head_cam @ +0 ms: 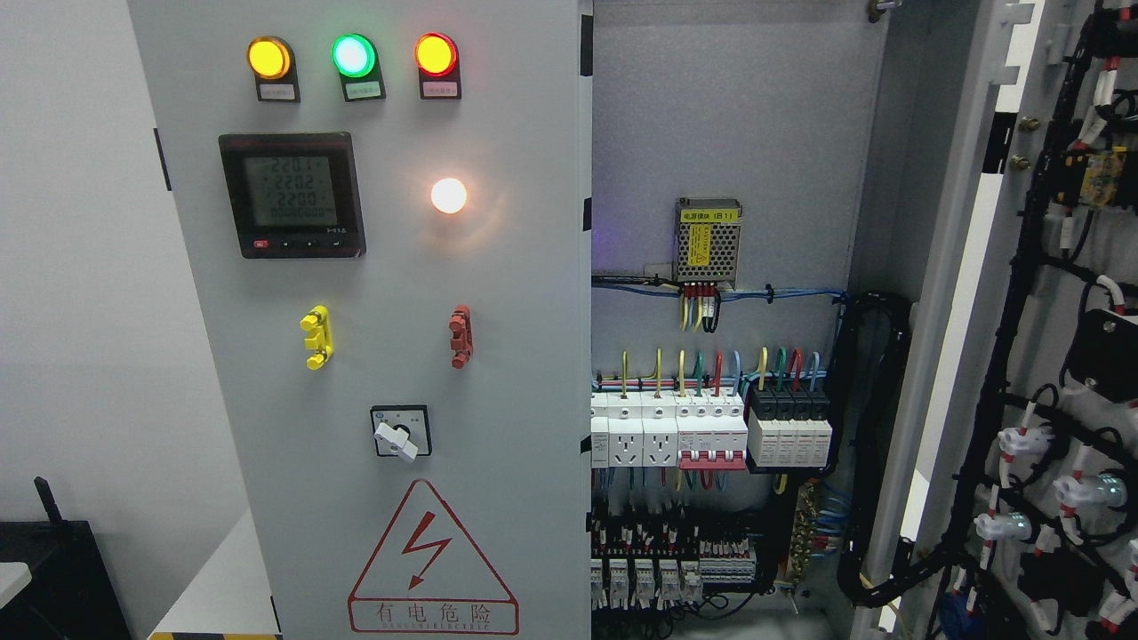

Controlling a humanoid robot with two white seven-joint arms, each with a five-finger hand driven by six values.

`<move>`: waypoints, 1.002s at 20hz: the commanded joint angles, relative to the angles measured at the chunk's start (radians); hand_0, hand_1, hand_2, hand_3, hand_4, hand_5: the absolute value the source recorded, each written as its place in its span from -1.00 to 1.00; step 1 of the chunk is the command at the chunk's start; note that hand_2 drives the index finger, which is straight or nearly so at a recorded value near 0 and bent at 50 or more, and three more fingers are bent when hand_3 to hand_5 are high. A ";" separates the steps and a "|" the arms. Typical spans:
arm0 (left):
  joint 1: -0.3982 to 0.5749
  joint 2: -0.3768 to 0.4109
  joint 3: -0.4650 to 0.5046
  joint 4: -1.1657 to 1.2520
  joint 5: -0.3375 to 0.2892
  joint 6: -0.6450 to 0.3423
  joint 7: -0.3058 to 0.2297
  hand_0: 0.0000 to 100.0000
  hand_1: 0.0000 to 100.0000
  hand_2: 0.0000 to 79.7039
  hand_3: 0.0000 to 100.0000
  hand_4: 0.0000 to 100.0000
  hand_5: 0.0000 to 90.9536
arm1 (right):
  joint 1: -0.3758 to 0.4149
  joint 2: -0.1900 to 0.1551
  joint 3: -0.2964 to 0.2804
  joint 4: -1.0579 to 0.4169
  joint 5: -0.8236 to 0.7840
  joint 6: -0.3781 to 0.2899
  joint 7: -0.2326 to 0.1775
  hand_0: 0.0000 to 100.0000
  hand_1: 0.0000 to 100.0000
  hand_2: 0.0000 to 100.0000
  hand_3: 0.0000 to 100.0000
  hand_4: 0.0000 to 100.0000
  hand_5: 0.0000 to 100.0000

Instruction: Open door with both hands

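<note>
Cabinet doors fill the head view: left door [373, 356] is closed, facing the camera, while right door [1049, 356] is swung wide open at the frame's right, its inner face showing black cable looms [996, 427] and the backs of lamps w/ white connectors. Neither robot hand nor arm is in view, so the state of the fingers cannot be told.

On the closed door, top row: yellow lamp [268, 58], green lamp [354, 55], red lamp [436, 54], all lit. Below them a digital meter [292, 196] w/ three rows of digits, approx 220 each though the glare blurs them, and a glowing white lamp [449, 196] to its right. Lower: yellow handle [316, 337], red handle [460, 336], then a rotary switch [400, 433], then a red lightning warning triangle [433, 558].

Between the doors the cabinet interior [720, 133] is exposed: a mesh-cased power supply [709, 242] w/ yellow label on the back plate, coloured wires running down to a row of white breakers [667, 431] and black modules [789, 427], more terminals beneath.

Black box [53, 578] w/ short antenna sits at lower left, beside the cabinet.
</note>
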 commanded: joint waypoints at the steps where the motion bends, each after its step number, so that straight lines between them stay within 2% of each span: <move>1: 0.285 0.044 0.236 0.180 -0.095 -0.001 -0.001 -1.00 -1.00 -1.00 -1.00 -0.94 -1.00 | 0.001 0.001 0.000 0.001 0.000 -0.002 0.000 -0.79 -1.00 -1.00 -1.00 -1.00 -1.00; 4: 0.418 0.007 0.308 0.264 -0.142 -0.001 -0.004 -1.00 -1.00 -1.00 -1.00 -0.94 -1.00 | -0.001 0.001 0.000 -0.001 0.000 -0.002 -0.001 -0.79 -1.00 -1.00 -1.00 -1.00 -1.00; 6: 0.525 -0.048 0.382 0.327 -0.231 -0.004 -0.005 -1.00 -1.00 -1.00 -1.00 -0.94 -1.00 | -0.001 0.001 0.000 -0.001 0.000 0.000 0.000 -0.79 -1.00 -1.00 -1.00 -1.00 -1.00; 8: 0.628 -0.132 0.471 0.397 -0.349 -0.021 -0.005 -1.00 -1.00 -1.00 -1.00 -0.94 -1.00 | 0.001 -0.001 0.000 -0.001 0.000 0.000 0.000 -0.79 -1.00 -1.00 -1.00 -1.00 -1.00; 10: 0.705 -0.190 0.505 0.436 -0.440 -0.064 -0.005 -1.00 -1.00 -1.00 -1.00 -0.94 -1.00 | 0.001 0.001 0.000 0.001 0.000 0.000 -0.001 -0.79 -1.00 -1.00 -1.00 -1.00 -1.00; 13: 0.792 -0.284 0.512 0.505 -0.544 -0.118 -0.005 -1.00 -1.00 -1.00 -1.00 -0.94 -1.00 | 0.001 -0.001 0.000 -0.001 0.000 0.000 -0.001 -0.79 -1.00 -1.00 -1.00 -1.00 -1.00; 17: 0.811 -0.422 0.531 0.681 -0.675 -0.141 -0.005 -1.00 -1.00 -1.00 -1.00 -0.94 -1.00 | -0.001 0.001 0.002 -0.013 0.000 0.000 0.000 -0.79 -1.00 -1.00 -1.00 -1.00 -1.00; 20: 0.797 -0.494 0.523 0.853 -0.715 -0.202 -0.004 -1.00 -1.00 -1.00 -1.00 -0.94 -1.00 | -0.001 0.001 -0.002 -0.039 0.000 -0.002 0.000 -0.79 -1.00 -1.00 -1.00 -1.00 -1.00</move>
